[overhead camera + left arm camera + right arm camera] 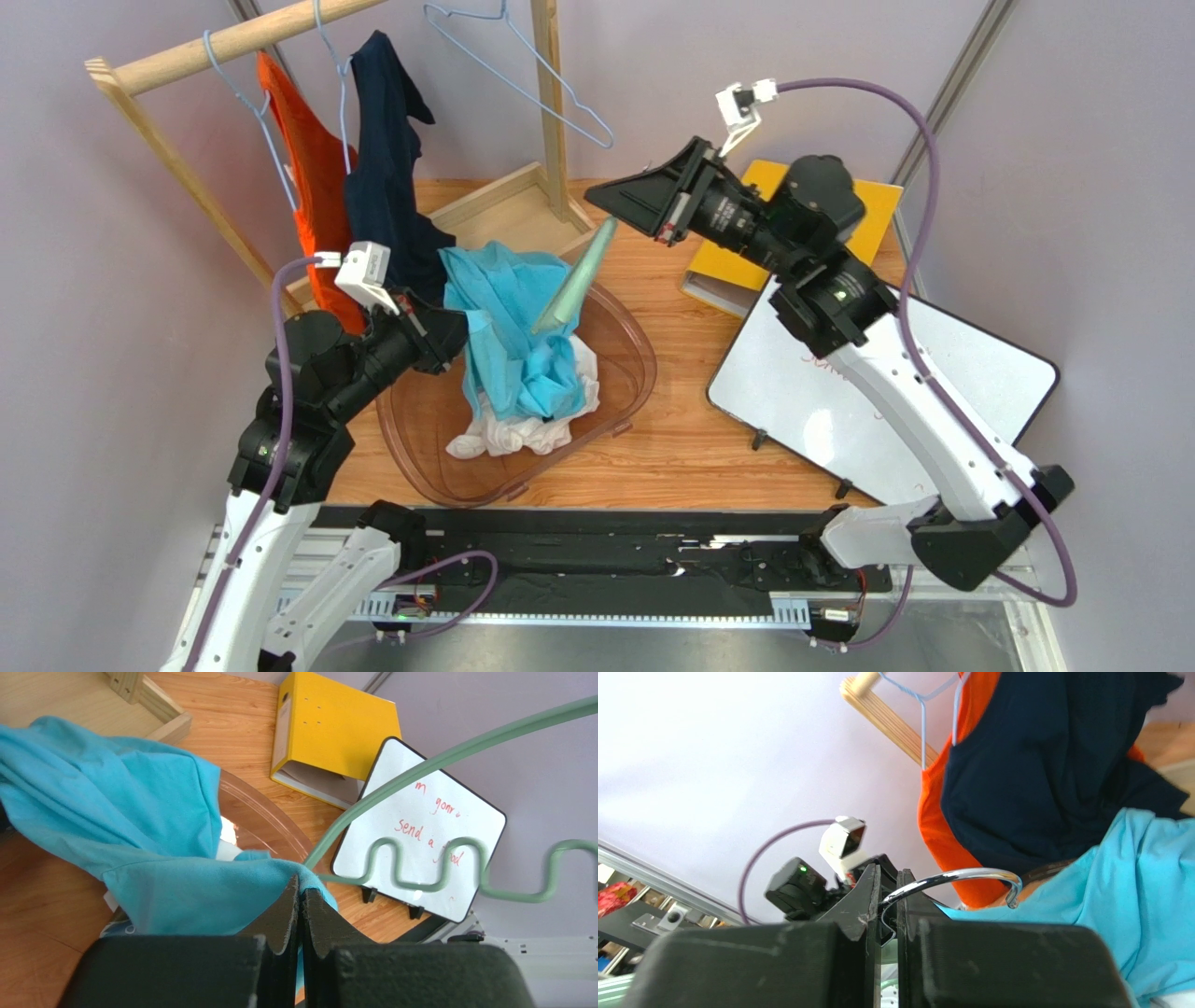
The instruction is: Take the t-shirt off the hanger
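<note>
The turquoise t-shirt hangs crumpled over the brown basket, still draped on part of the pale green hanger. My left gripper is shut on a fold of the shirt's left edge; in the left wrist view the jaws pinch turquoise cloth, and the hanger's bare wavy bar shows beyond them. My right gripper is above the shirt; in the right wrist view it is shut on the hanger's metal hook, with the shirt below.
A wooden rack at the back left holds an orange shirt and a navy shirt on wire hangers, plus a bare wire hanger. White cloth lies in the basket. A yellow binder and a whiteboard lie to the right.
</note>
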You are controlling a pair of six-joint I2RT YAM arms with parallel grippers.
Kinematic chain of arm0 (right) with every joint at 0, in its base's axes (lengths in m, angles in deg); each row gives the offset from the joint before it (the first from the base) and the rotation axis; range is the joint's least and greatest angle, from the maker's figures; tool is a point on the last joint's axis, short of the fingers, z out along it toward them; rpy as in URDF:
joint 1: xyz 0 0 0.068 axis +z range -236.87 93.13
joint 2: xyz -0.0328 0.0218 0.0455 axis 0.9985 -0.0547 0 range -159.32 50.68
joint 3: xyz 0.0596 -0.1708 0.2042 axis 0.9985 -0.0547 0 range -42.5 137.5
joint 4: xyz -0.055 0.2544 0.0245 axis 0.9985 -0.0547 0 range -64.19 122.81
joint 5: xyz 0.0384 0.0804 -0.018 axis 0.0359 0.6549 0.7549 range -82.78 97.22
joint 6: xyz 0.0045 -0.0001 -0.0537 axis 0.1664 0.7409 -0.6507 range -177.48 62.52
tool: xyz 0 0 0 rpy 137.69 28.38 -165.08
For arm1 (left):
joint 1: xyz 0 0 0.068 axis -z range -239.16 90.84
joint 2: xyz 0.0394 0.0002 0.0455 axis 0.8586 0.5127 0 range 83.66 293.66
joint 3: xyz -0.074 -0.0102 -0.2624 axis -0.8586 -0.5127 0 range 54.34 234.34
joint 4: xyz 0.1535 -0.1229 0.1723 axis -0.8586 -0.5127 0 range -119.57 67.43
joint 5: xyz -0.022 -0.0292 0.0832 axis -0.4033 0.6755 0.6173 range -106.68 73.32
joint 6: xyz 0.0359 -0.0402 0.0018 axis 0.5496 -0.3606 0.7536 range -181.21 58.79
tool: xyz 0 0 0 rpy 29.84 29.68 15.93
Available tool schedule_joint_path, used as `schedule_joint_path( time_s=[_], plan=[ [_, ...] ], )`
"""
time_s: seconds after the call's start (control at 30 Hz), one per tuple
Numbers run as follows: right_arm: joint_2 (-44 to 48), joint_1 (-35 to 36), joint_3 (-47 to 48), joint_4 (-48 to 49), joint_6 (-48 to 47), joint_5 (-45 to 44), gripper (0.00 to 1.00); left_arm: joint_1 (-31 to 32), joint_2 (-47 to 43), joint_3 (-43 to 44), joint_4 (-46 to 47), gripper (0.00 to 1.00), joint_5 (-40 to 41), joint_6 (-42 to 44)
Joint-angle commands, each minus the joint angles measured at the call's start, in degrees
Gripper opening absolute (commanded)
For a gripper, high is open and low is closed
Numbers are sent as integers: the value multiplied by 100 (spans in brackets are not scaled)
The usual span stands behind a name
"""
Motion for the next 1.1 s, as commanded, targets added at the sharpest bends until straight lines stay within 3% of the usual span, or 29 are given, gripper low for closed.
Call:
schedule_joint_path(
  time_s=[0.0, 0.13, 0.23, 0.47, 0.53, 0.77, 0.9, 1.07],
  plan=[
    [705, -34, -7, 284, -108, -428, 0, -20, -25, 118, -100, 0, 366, 218],
    [1249, 19, -34, -241, -720, -926, 0, -20, 71, 723, -65, 0, 393, 446],
    [1470, 19, -25, -795, -1362, -1471, 0, -20, 369, 1671, -13, 0, 227, 631],
    [1971, 19, -420, -1342, -2076, -2379, 0, -20, 1486, 4736, -205, 0, -538, 886],
    [1971, 19, -447, -1456, -2138, -2571, 0, -20, 1757, 5196, -206, 0, -652, 869],
    [1848, 10, -482, -1562, -2297, -2634, 0, -20, 2663, 6996, 304, 0, -1768, -9],
    [1813, 19, -491, -1606, -2341, -2608, 0, -20, 3068, 7509, 427, 0, -1962, -265],
    [1883, 19, -500, -1641, -2437, -2651, 0, -20, 3034, 7264, 392, 0, -1638, -142]
  ],
)
